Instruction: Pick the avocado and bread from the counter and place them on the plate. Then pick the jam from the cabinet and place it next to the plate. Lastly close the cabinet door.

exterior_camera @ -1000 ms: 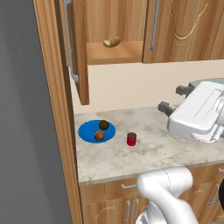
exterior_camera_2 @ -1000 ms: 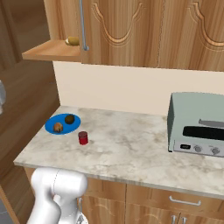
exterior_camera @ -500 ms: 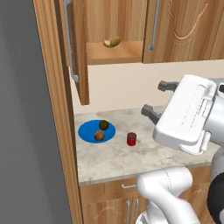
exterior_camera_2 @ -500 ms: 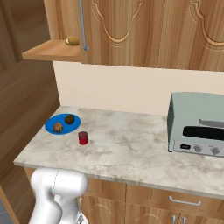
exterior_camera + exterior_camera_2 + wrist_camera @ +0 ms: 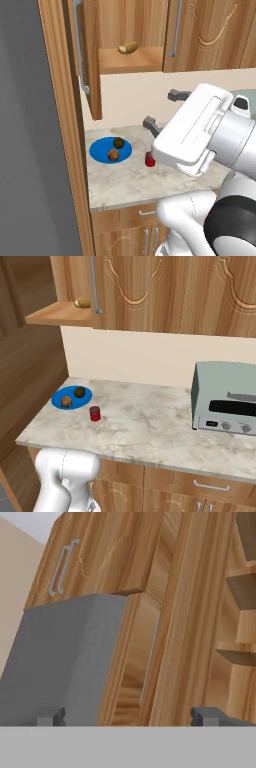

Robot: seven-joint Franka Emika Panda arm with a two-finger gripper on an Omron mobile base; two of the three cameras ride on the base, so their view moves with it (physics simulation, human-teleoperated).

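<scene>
The desk (image 5: 150, 421) is a flat slab of beige-grey marbled stone with a pale edge, set over wooden drawers. Toward its left end lies the plate (image 5: 60, 397), a flat, round, bright blue disc. On it sit the avocado (image 5: 79, 392), a small egg-shaped dark olive-brown ball, and the bread (image 5: 66, 401), a round reddish orange-brown ball at about 7 o'clock of the avocado in the right base view. The jam (image 5: 94, 413), a short red cylinder with a darker lid, stands upright on the stone just off the plate's rim at about 4 o'clock. Above, the cabinet (image 5: 165, 291) is light-brown grained wood with carved panel doors and vertical silver bar handles; its left door (image 5: 87, 55) stands swung open, and a yellowish-tan lump (image 5: 127, 48), perhaps curved though too small to be sure, rests on the bare shelf. A pale grey-green toaster oven (image 5: 225, 398) sits at the right. The hand (image 5: 161, 109) hovers above the desk with its dark fingers spread wide, gripping nothing.
</scene>
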